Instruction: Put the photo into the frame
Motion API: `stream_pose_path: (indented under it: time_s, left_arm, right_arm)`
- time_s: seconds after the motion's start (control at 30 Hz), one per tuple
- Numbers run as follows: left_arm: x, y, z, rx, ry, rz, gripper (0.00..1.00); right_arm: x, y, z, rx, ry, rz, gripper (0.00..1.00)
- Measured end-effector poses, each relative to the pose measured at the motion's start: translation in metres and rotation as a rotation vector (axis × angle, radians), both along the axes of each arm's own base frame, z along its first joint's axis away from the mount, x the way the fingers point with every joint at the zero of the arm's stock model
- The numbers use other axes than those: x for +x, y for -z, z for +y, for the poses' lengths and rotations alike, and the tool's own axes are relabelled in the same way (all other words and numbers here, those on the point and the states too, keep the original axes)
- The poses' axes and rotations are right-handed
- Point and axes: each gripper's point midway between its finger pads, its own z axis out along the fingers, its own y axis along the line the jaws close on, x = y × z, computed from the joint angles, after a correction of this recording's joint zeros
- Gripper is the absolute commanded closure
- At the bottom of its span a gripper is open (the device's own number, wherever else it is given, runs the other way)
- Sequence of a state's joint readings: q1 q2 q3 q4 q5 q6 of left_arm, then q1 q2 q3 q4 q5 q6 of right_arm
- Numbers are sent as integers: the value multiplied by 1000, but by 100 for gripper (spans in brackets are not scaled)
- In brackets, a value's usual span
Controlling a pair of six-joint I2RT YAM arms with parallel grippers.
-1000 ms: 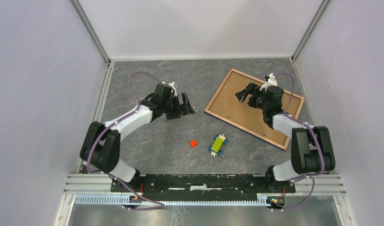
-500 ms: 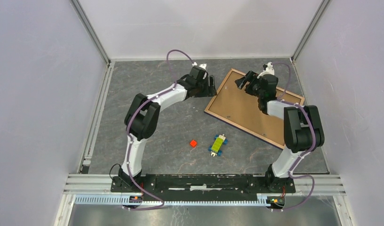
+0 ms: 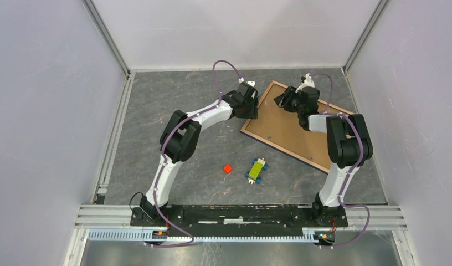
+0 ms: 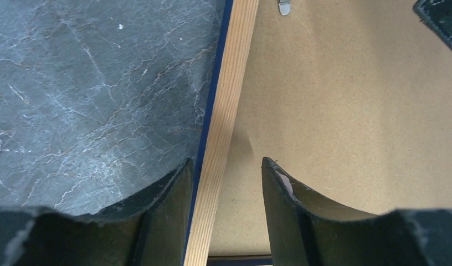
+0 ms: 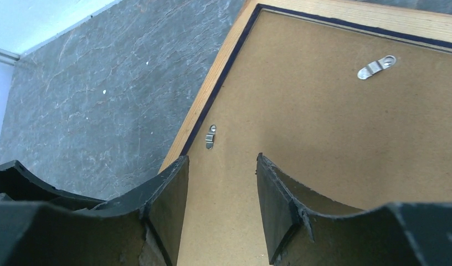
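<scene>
frame [image 4: 224, 127] edge between the left fingers [image 4: 167, 213]

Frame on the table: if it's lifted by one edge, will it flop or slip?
Probably stiff: the frame has a solid wooden rail. Likely light, being thin and lying flat on the table. The backing board may stay put, since metal clips seem to pin it.

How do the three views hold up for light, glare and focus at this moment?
Top view: even, diffuse light, sharp, only soft shadows, no glare. Left wrist: frame grain crisp, left tool nearly black with little detail. Right wrist: in focus, clip glints slightly, nothing blown out.
</scene>
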State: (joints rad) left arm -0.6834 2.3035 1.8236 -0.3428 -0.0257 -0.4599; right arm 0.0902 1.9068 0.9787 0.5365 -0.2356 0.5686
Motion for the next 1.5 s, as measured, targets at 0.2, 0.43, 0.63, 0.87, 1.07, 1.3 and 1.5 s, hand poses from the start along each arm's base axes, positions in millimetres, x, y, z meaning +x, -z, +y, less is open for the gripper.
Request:
stream_pose_path:
  time_s: [0.2,0.43,0.63,0.87,1.07,1.3,1.5]
  left_arm:
    - [-2,4,3,27,-3,9,61]
    - [-2,13,9,65,-20,12,88]
    - [-5,13,13,69,-21,-6,98]
    - [-26,14,30,56,-44,-3,98]
    - [-41,15,40,2,-85,-7,98]
    - [-43,15,38,-20,-83,-2,98]
    - [-43,15,38,-36,-88,-4,98]
  right_arm:
    - [-2,2,7,-28,-18,-3,48]
    - [-3,6,9,-63,-20,9,54]
    - [9,-4,26,-71,-58,-20,60]
    - [8,9,45,-55,-104,14,61]
    - [-1,22,54,-35,-130,60,61]
    - [-18,38,70,12,-173,109,63]
    - [-21,42,87,50,-207,102,68]
